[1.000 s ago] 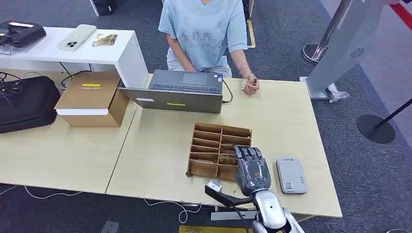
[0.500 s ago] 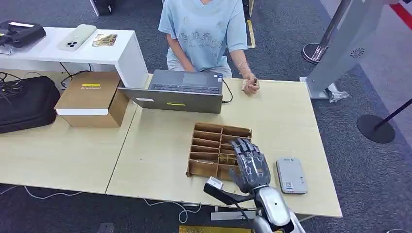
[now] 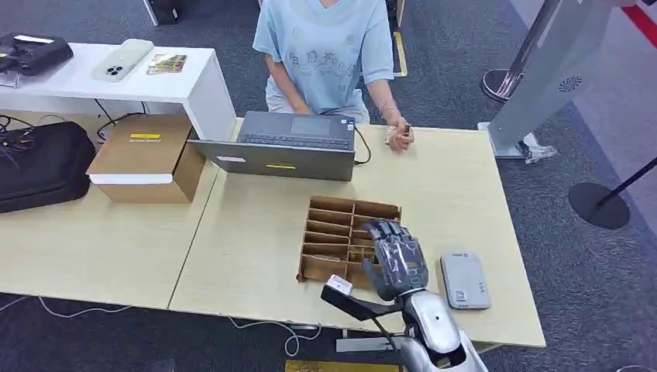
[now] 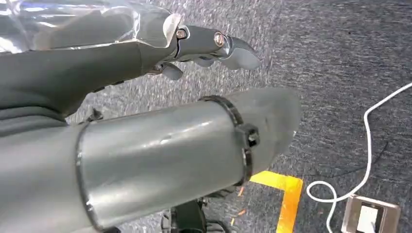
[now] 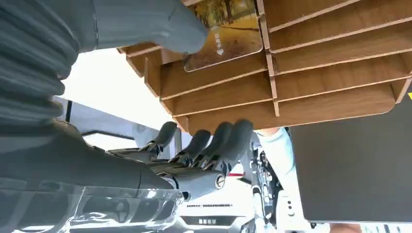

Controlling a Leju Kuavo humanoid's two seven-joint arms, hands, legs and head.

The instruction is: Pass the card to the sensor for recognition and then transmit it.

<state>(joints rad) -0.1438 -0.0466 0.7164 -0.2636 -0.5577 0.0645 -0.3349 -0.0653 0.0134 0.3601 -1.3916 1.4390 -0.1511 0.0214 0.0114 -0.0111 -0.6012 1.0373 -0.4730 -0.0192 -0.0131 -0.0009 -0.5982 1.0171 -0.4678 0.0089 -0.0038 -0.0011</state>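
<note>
A brown wooden slotted box [image 3: 333, 215] stands near the front of the light wood table [image 3: 256, 232]. A card [image 5: 228, 39] with an autumn picture stands in one of its slots. My right hand [image 3: 395, 260] hovers over the box's right side with its fingers [image 5: 214, 141] spread and bent down over the dividers. Its thumb [image 5: 155, 24] lies against the card's corner, and nothing is held. A grey card sensor [image 3: 464, 280] lies flat just right of that hand. My left hand [image 4: 204, 41] hangs over the carpet, holding nothing.
A person [image 3: 325, 54] sits at the far side behind a grey laptop [image 3: 290, 143], one hand [image 3: 399, 138] on the table. A cardboard box [image 3: 147, 159] and a black bag [image 3: 42, 163] lie at the left. The table's front edge is close under my wrist.
My right hand has crept forward over the slotted box and its fingers have bent down toward the slots. The box, sensor and person stay in place.
</note>
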